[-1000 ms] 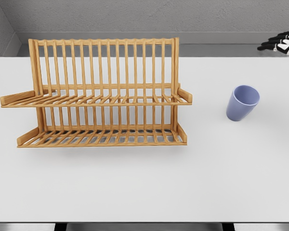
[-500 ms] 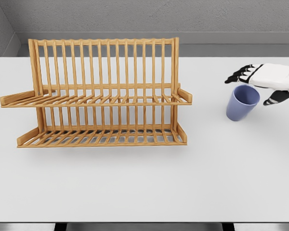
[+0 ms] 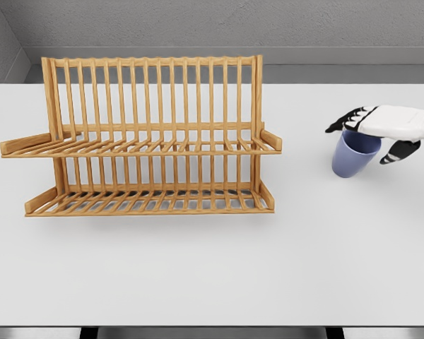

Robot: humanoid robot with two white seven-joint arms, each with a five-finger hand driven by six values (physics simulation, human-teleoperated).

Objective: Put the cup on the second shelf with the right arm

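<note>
A lavender cup (image 3: 352, 158) stands upright on the white table, right of the rack. My right hand (image 3: 373, 128) comes in from the right edge and hovers over the cup's rim, covering part of it. Its dark fingertips (image 3: 339, 123) are spread past the rim's far side, the thumb (image 3: 399, 151) hangs on the right side, and nothing is grasped. The wooden two-tier dish rack (image 3: 148, 138) stands at the left, with its upper shelf (image 3: 141, 147) and lower shelf (image 3: 152, 201) bare. The left arm is out of view.
The white table (image 3: 212, 268) spreads wide in front of the rack and cup. A grey wall runs behind the table's far edge. A gap of table separates the rack's right end from the cup.
My right hand has come down from the far right corner to sit over the cup's rim, lowering a little more in the last half second. The cup and rack have not moved.
</note>
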